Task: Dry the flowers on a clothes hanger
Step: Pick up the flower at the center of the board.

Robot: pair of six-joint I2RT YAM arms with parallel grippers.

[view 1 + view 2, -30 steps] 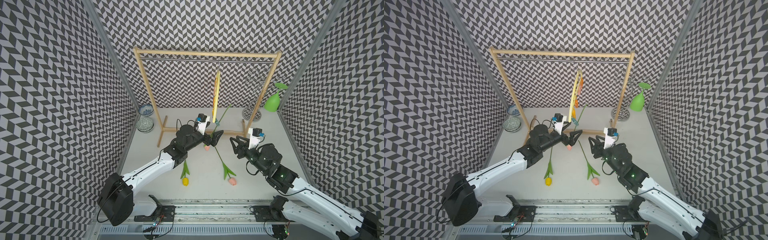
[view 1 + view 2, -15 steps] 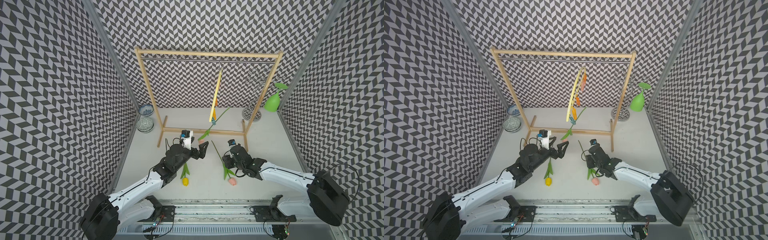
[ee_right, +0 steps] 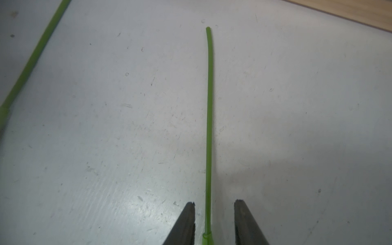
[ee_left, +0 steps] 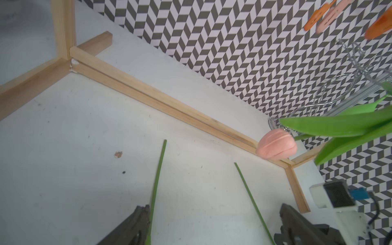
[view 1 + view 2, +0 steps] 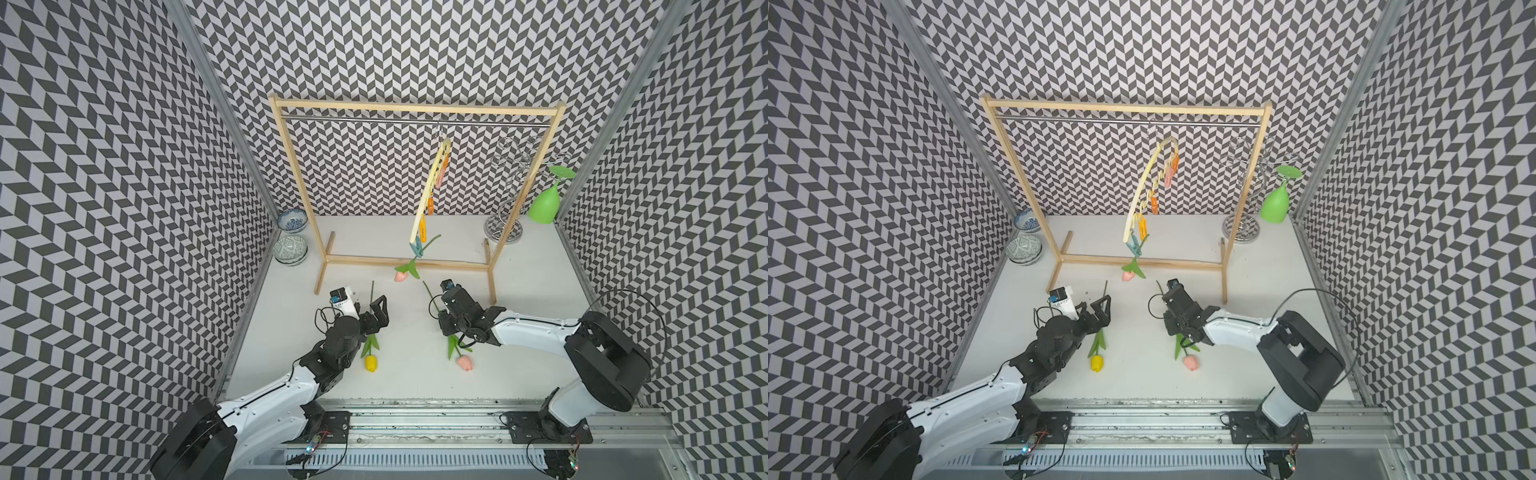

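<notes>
1. Writing: the blue tag (image 5: 336,296) on the left arm's wrist camera (image 5: 344,300) is too small to read.
2. The clothes hanger (image 5: 428,195), a pale yellow plastic arch with a wavy lower bar, hangs by its metal hook from the rail of the wooden rack (image 5: 296,174), which stands toward the back edge of the worktop (image 5: 536,340). Orange and pink pins sit along the bar, and a blue clothespin (image 5: 417,248) is at its low end.
3. The hanging pink tulip (image 5: 400,275) dangles bloom-down from that blue clothespin, with its leaves spread above the bloom.
4. The yellow tulip (image 5: 370,363) lies flat near the front edge, left of centre. Its thin green stem points toward the rack.
5. The second pink tulip (image 5: 464,363) lies near the front edge at centre, also stem-back.
6. The left gripper (image 5: 376,313) is spread wide and empty above the yellow tulip's stem. It touches nothing.
7. The right gripper (image 3: 213,220) is low over the worktop. Its jaws are parted and straddle the second pink tulip's stem, with a gap on each side, so nothing is pinched.
</notes>
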